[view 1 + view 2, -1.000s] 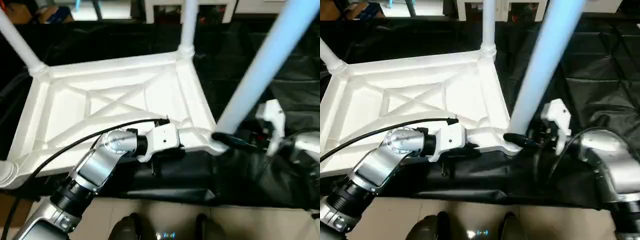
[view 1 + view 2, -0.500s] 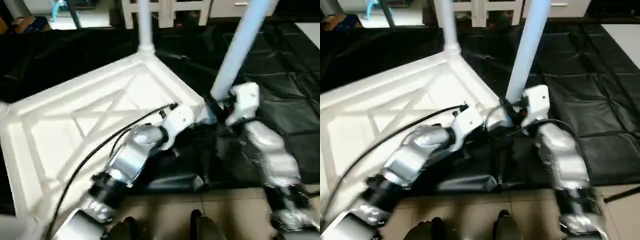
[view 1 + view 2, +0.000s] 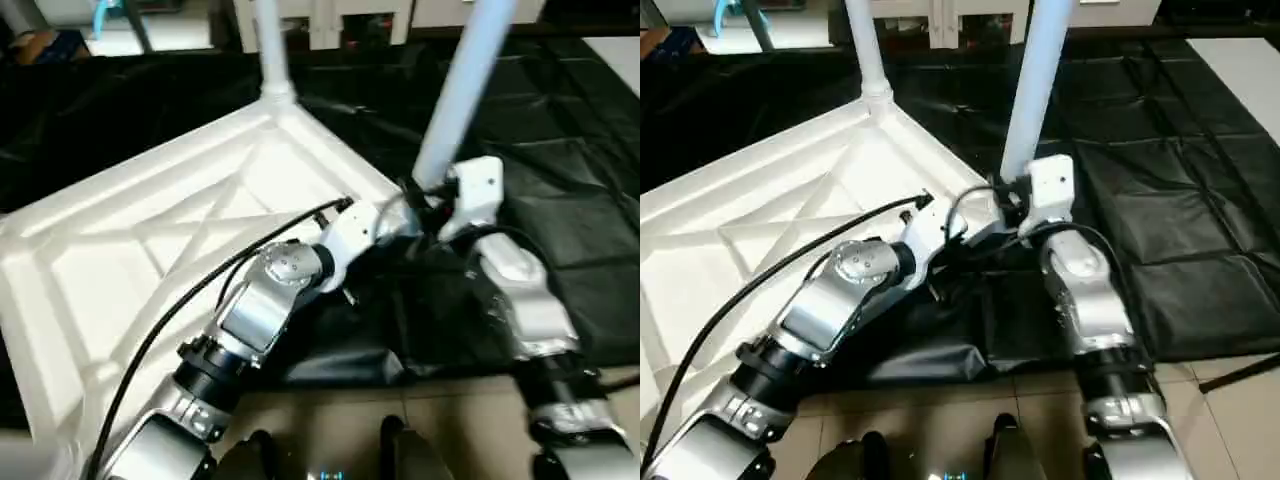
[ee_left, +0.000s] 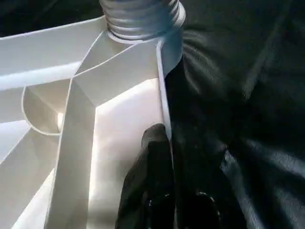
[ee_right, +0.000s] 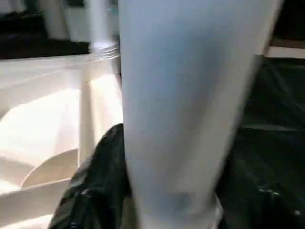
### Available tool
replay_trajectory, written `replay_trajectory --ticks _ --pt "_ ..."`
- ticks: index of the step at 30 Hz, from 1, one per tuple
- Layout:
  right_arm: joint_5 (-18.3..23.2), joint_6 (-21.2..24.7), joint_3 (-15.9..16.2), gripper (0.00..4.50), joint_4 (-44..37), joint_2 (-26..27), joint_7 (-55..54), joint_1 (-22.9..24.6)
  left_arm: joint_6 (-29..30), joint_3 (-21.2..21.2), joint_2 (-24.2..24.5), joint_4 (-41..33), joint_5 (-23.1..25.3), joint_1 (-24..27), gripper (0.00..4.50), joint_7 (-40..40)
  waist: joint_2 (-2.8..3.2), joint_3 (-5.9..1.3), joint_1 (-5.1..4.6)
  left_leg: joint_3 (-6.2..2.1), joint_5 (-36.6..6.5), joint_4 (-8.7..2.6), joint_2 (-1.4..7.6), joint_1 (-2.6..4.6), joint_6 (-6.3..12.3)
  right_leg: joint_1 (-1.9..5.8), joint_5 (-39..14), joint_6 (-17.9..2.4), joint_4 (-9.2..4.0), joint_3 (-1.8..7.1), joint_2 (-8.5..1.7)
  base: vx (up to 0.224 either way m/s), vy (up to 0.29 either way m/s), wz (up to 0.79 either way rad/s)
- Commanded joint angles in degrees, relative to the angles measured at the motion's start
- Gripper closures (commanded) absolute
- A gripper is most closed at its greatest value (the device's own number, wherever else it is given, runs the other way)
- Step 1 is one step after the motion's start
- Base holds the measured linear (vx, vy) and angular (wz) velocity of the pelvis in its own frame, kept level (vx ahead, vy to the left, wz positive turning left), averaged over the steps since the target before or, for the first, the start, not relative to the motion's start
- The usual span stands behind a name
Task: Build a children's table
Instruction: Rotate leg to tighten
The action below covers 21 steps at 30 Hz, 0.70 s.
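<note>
Upside down on black sheeting (image 3: 1200, 200): the white table top (image 3: 130, 250), ribs showing, one leg (image 3: 268, 45) standing in the corner socket at 12 o'clock and another leg (image 3: 1035, 85) rising from the near corner at 2 o'clock. Closed on the rim beside that near corner, the left hand (image 4: 164, 191); clamped round that leg's base, the right hand (image 3: 1012, 200). Probably mid-assembly, seating this leg; remaining corners out of frame, so count left unknown.
</note>
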Motion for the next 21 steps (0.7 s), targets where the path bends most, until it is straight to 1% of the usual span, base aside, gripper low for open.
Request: replay_trajectory --ticks 1,2,3,4,5,6,7,8,9,10,11,12,13,14,15,17,18,19,20,21 --pt "-0.7 1.4 -4.4 1.73 1.8 -4.6 -0.1 2.8 -4.8 -0.2 2.2 -4.3 -1.5 0.7 4.50 -4.4 -0.55 -3.80 0.40 0.77 -21.5 -4.15 0.56 1.83 3.75 2.22 -15.8 -10.6 -3.34 -0.14 0.82 0.000 0.000 0.00" --pt "0.2 1.3 -4.7 1.61 0.3 -5.0 1.2 3.2 -5.6 -0.2 2.7 -4.1 -1.7 0.7 4.50 -4.7 -0.61 -3.88 0.55 0.90 -20.4 -4.07 0.53 1.71 4.17 2.39 -14.8 -11.0 -3.16 -0.12 0.85 0.000 0.000 0.00" --pt "1.1 1.3 -5.2 1.52 -1.7 -5.7 2.5 3.8 -6.9 -0.1 3.3 -3.9 -1.9 0.8 4.50 -5.4 -0.53 -3.97 0.87 1.00 -18.3 -3.98 0.55 1.55 4.90 2.55 -13.6 -11.5 -2.91 -0.08 0.74 0.054 -0.006 0.08" --pt "1.9 1.5 -5.6 1.46 -3.3 -6.4 3.8 4.3 -7.4 0.0 3.9 -3.7 -2.0 0.8 4.50 -5.9 -0.62 -3.94 0.90 1.02 -17.4 -3.98 0.54 1.44 5.37 2.64 -12.9 -11.6 -2.87 -0.09 0.76 0.054 -0.006 0.08" --pt "2.5 1.5 -6.0 1.40 -4.4 -7.0 4.9 4.7 -7.8 0.0 4.4 -3.5 -2.1 0.8 4.50 -6.2 -0.67 -4.10 1.06 1.13 -15.0 -3.68 0.55 1.42 6.29 2.86 -10.4 -12.2 -2.49 -0.07 0.71 0.069 0.005 0.09" --pt "3.8 1.6 -6.6 1.33 -6.6 -8.2 7.4 5.5 -10.4 0.0 5.5 -3.0 -2.7 0.9 4.50 -7.8 -0.72 -4.26 1.18 1.35 -12.2 -3.39 0.56 1.47 7.70 2.95 -7.5 -13.0 -2.13 -0.01 0.71 0.080 0.017 0.08" --pt "4.6 1.9 -6.9 1.21 -7.7 -8.9 8.8 5.9 -11.5 -0.1 6.2 -2.9 -2.8 0.9 4.50 -8.7 -0.44 -4.35 1.30 1.45 -9.7 -3.19 0.65 1.36 9.18 3.07 -4.9 -13.9 -1.66 -0.03 0.64 0.080 0.017 0.08" --pt "5.1 2.0 -7.0 1.04 -8.3 -9.3 9.7 6.1 -12.2 -0.2 6.6 -2.8 -2.8 1.0 4.50 -9.2 -0.43 -4.43 1.31 1.46 -8.5 -3.10 0.60 1.19 9.98 3.25 -3.7 -14.3 -1.51 -0.07 0.67 0.074 0.014 0.03" --pt "6.0 2.4 -7.2 1.04 -9.6 -10.2 11.4 6.6 -13.0 -0.5 7.4 -2.8 -2.9 1.0 4.50 -10.1 -0.37 -4.71 1.54 1.50 -5.8 -2.74 0.58 1.26 11.19 3.34 -0.5 -15.0 -1.03 -0.08 0.73 0.060 0.003 0.01" --pt "6.8 3.2 -7.0 0.98 -10.8 -11.3 13.3 7.2 -13.3 -0.7 8.0 -2.9 -2.9 1.2 4.50 -10.9 -0.36 -5.06 1.86 1.43 -2.1 -2.37 0.55 1.30 12.63 3.54 3.4 -15.8 -0.49 -0.04 0.77 0.060 0.003 0.01" --pt "8.0 4.4 -6.7 0.98 -12.5 -12.7 15.9 8.1 -13.6 -0.9 8.7 -2.9 -2.9 1.3 4.50 -11.7 -0.25 -5.16 2.06 1.49 -0.2 -2.14 0.56 1.38 13.44 3.45 5.6 -16.2 -0.21 0.03 0.86 0.000 0.000 0.00" --pt "10.9 7.4 -5.6 0.98 -16.3 -16.1 22.2 10.4 -15.7 -1.1 9.9 -2.7 -3.4 1.7 4.50 -13.6 -0.26 -5.16 2.21 1.49 2.5 -1.85 0.42 1.27 15.39 3.52 8.4 -16.9 0.10 -0.01 1.04 0.000 0.000 0.00" --pt "11.6 8.2 -5.3 0.98 -17.4 -17.2 24.0 11.1 -16.5 -1.2 10.2 -2.7 -3.7 1.9 4.50 -14.3 -0.27 -5.08 2.64 1.42 3.8 -1.65 0.51 1.17 16.79 3.67 9.5 -17.1 0.33 0.02 0.90 0.000 0.000 0.00" --pt "12.5 9.0 -5.0 0.98 -18.2 -18.3 25.7 11.8 -16.8 -1.2 10.5 -2.8 -4.0 2.1 4.50 -15.0 -0.09 -4.91 2.53 1.38 4.1 -1.58 0.63 0.94 17.31 3.57 8.3 -17.2 0.35 -0.05 0.63 0.000 0.000 0.00" --pt "13.1 9.3 -4.8 0.98 -18.7 -19.1 27.1 12.3 -17.1 -1.2 10.7 -3.0 -4.3 2.3 4.50 -15.5 -0.16 -4.85 2.48 1.40 3.5 -1.55 0.62 0.98 17.33 3.55 7.1 -17.1 0.22 -0.09 0.56 0.000 0.000 0.00" --pt "14.6 10.4 -4.5 0.98 -19.6 -20.7 30.3 13.5 -17.7 -1.1 11.1 -3.7 -5.5 2.9 4.50 -16.9 -0.31 -4.56 2.43 1.44 -0.5 -1.90 0.75 1.01 16.11 3.69 0.8 -16.8 -0.34 -0.09 0.20 0.000 0.000 0.00" --pt "15.1 10.7 -4.4 0.98 -19.8 -21.1 31.3 13.8 -17.8 -1.1 11.2 -4.0 -5.8 3.1 4.50 -17.4 -0.30 -4.47 2.42 1.45 -1.5 -2.02 0.83 1.07 15.66 3.66 -0.7 -16.7 -0.52 -0.09 0.14 0.000 0.000 0.00" --pt "15.9 11.2 -4.4 1.23 -20.0 -21.7 33.3 14.2 -18.3 -1.1 11.4 -4.4 -6.5 3.5 4.50 -18.3 -0.49 -4.35 2.34 1.47 -3.5 -2.17 0.85 1.02 14.66 3.70 -3.6 -16.2 -0.77 -0.12 0.07 0.000 0.000 0.00" --pt "16.5 11.8 -4.1 1.31 -20.1 -22.2 34.9 14.5 -18.6 -1.1 11.6 -4.8 -7.0 3.9 4.50 -19.0 -0.46 -4.30 2.30 1.51 -5.1 -2.28 0.97 1.12 13.65 3.54 -6.2 -15.7 -0.97 -0.05 0.00 0.000 0.000 0.00" --pt "16.7 11.9 -3.9 1.31 -20.1 -22.6 35.6 14.7 -18.8 -1.2 11.8 -5.0 -7.2 4.1 4.50 -19.4 -0.45 -4.19 2.28 1.47 -5.9 -2.37 1.01 1.07 13.09 3.46 -7.4 -15.4 -1.04 -0.07 0.02 0.000 0.000 0.00"
